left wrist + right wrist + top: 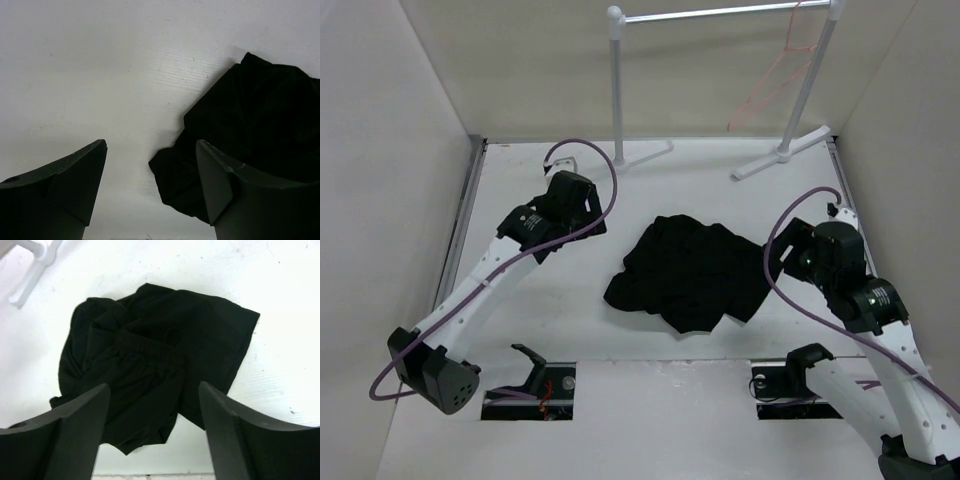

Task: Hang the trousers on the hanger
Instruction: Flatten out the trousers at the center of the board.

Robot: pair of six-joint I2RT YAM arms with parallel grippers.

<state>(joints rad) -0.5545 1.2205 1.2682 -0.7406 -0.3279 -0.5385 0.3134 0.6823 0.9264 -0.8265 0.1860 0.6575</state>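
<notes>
The black trousers (688, 270) lie crumpled in a heap on the white table, mid-right. They also show in the left wrist view (250, 135) and in the right wrist view (150, 360), where the elastic waistband is visible. The pink-orange wire hanger (775, 75) hangs from the rail at the back right. My left gripper (582, 205) is open and empty, left of the heap, above the table. My right gripper (782, 255) is open and empty, just right of the heap.
A grey rail rack with white joints (720, 14) stands at the back, its white feet (785, 155) on the table; one foot shows in the right wrist view (30, 270). White walls enclose left, back and right. Two dark cut-outs (535, 385) lie near the front edge.
</notes>
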